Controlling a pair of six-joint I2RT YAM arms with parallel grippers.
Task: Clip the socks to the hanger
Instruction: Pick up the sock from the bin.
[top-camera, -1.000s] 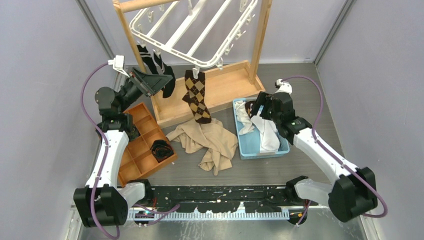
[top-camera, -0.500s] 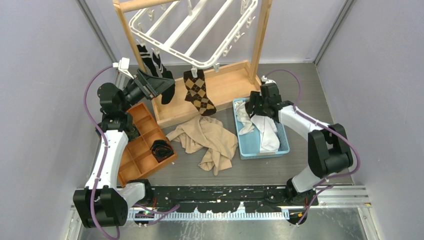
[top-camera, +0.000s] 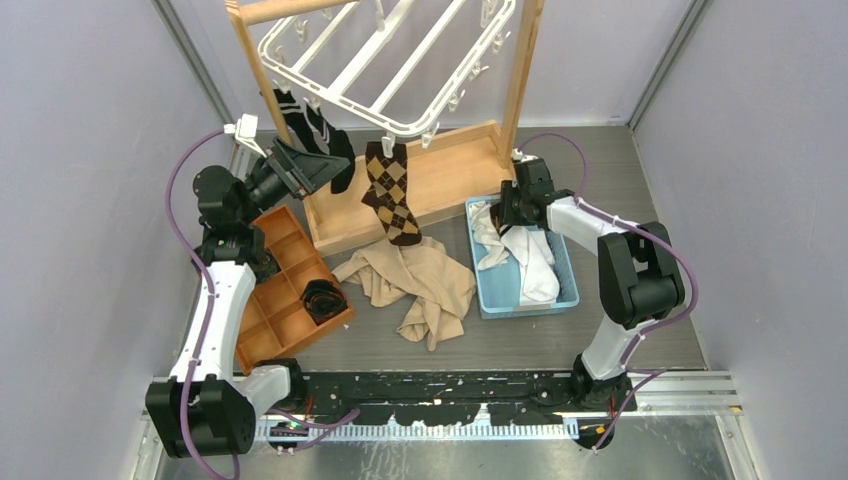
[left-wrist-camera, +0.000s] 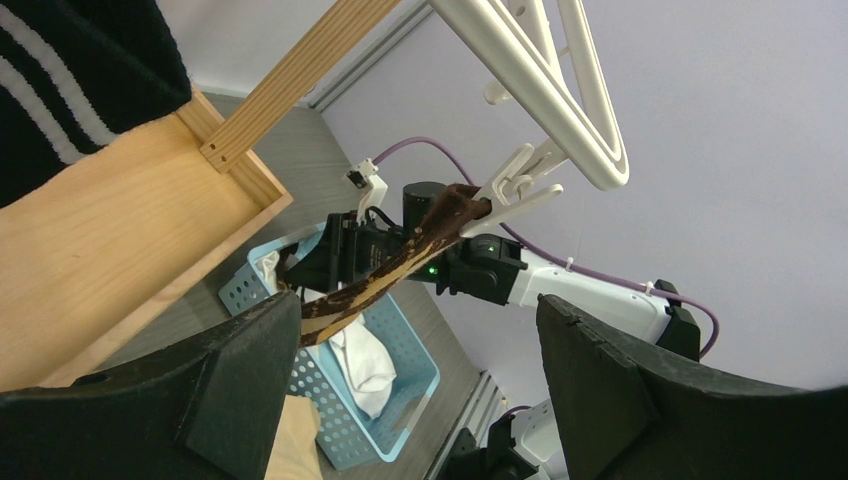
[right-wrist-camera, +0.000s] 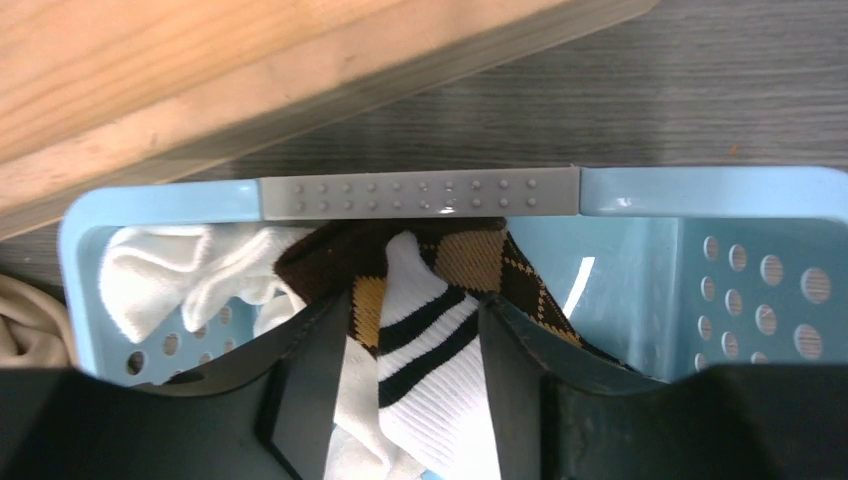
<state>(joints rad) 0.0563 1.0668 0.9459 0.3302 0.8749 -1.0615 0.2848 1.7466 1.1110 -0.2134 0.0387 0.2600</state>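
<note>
My left end effector gapes wide, empty; my right end effector straddles a white banded sock in the blue basket, grip uncertain.

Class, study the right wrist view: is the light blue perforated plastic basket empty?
No, the light blue perforated plastic basket holds a white sock with black bands and a brown argyle sock.

From the hanger hang two black striped socks and one brown diamond sock. Below the hanger are one blue basket with more socks, too jumbled to count, one beige cloth and one orange tray.
</note>
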